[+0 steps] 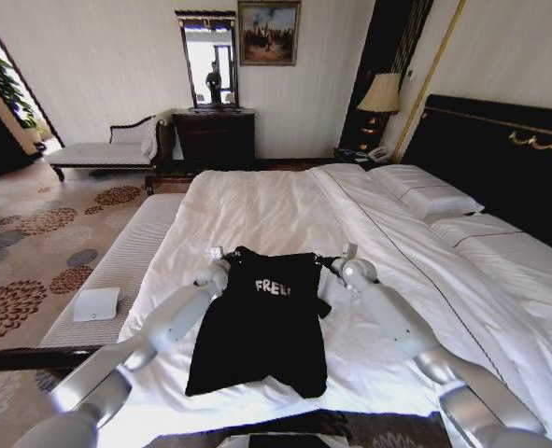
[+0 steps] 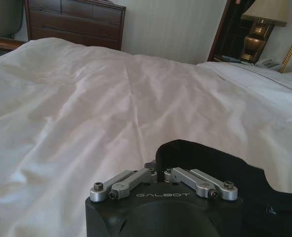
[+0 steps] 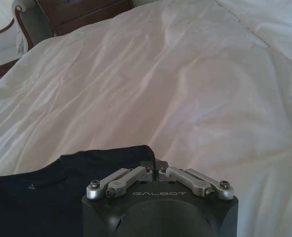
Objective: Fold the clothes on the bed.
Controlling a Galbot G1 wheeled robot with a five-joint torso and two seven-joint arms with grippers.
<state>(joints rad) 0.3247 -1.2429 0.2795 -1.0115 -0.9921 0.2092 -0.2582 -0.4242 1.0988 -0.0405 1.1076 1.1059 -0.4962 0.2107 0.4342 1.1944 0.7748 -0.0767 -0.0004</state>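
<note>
The clothes are one black T-shirt (image 1: pixel 261 327) with white lettering, lying lengthwise on the white bed (image 1: pixel 257 210) close to its near edge. My left gripper (image 1: pixel 221 267) is shut on the shirt's top left corner, and my right gripper (image 1: pixel 335 268) is shut on its top right corner. In the left wrist view the left gripper (image 2: pixel 157 171) pinches the black fabric (image 2: pixel 210 160) at its edge. In the right wrist view the right gripper (image 3: pixel 154 166) pinches the shirt (image 3: pixel 62 190) near the collar. The top edge stretches between the two grippers; the lower part rests on the sheet.
White pillows (image 1: pixel 427 192) lie against the dark headboard (image 1: pixel 500 154) on the right. A padded strip (image 1: pixel 117 266) with a small white box (image 1: pixel 96 303) runs along the bed's left side. A chaise (image 1: pixel 107 149), dresser (image 1: pixel 215 138) and lamp (image 1: pixel 380 93) stand beyond.
</note>
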